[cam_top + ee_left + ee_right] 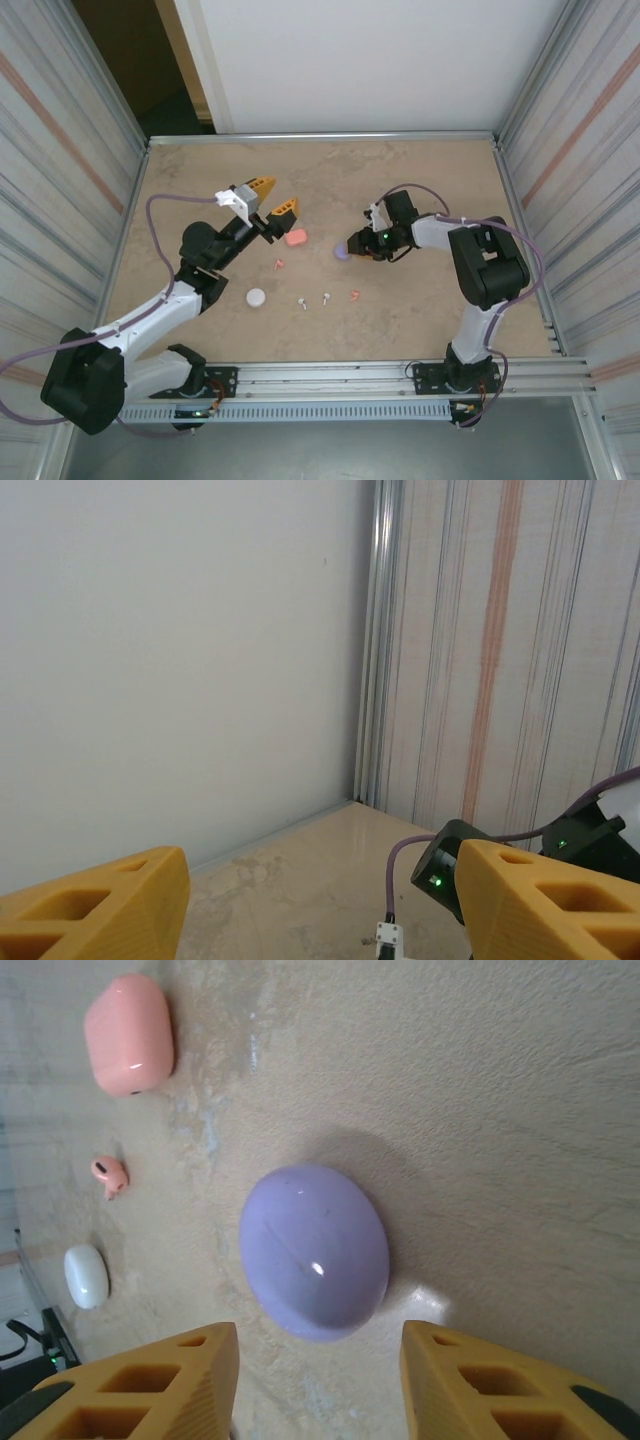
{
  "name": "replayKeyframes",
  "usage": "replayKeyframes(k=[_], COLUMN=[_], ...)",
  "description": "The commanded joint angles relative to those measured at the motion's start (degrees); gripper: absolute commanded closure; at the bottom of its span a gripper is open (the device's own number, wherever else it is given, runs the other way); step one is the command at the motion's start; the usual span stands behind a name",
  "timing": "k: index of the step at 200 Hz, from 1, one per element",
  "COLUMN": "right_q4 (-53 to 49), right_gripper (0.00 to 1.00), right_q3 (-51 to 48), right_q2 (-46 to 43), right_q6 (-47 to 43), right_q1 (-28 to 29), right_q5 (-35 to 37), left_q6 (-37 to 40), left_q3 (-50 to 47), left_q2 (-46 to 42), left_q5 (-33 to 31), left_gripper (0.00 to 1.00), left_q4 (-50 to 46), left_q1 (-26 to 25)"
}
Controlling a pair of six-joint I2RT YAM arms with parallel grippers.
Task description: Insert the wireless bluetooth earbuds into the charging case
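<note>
1. Right gripper (318,1345) fingers stand apart and empty, the purple case (313,1252) just ahead, untouched.
2. Left gripper (271,198) fingers stand apart, empty, lifted.
3. Pink and white earbuds (301,304) lie on open table (420,180) between the arms, well away from its edges.

Left pincer (271,198) raised, jaws wide apart; right pincer (320,1360) low, arm folded, jaws seemingly parted

Table (420,170): beige, marbled. On it: pink case (296,237), purple case (341,253), white case (257,297), all shut; white earbud pair (301,304) btwn 2 loose pink earbuds (281,264).
</note>
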Motion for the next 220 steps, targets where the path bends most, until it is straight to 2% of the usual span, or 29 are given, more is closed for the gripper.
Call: replayKeyframes(k=[1, 61, 121, 130, 149, 179, 220], right_q4=[-1.91, 2.70, 14.36, 15.45, 18.84, 23.31, 23.62], right_gripper=[0.52, 0.21, 0.06, 0.00, 0.01, 0.01, 0.01], right_q3=[-0.31, -6.17, -14.37, -15.65, -19.30, -24.81, -27.59], right_q2=[-5.10, -16.89, -29.83, -31.94, -36.47, -43.35, -50.66], right_q6=[-2.25, -4.03, -2.69, -2.22, 0.01, 3.59, -1.14], right_q1=[-0.36, -0.18, -0.62, -0.76, -2.59, -7.89, -11.24], right_q5=[1.90, 6.64, 9.84, 11.68, 14.52, 14.29, 13.44], left_q6=[1.26, 1.19, 0.82, 0.78, 0.69, 0.65, -0.10], left_q3=[-0.08, -0.32, -1.00, -0.99, -1.16, -1.42, -1.10], left_q2=[-1.99, -2.68, -3.88, -4.07, -4.28, -4.85, -5.29], left_q5=[-1.97, -6.45, -11.13, -11.48, -11.92, -12.27, -13.89], left_gripper=[0.29, 0.25, 0.21, 0.21, 0.21, 0.20, 0.19], left_q4=[0.38, -1.54, -2.88, -3.12, -3.27, -3.36, -4.85], left_q1=[0.22, 0.32, 0.63, 0.56, 0.65, 0.69, 0.83])
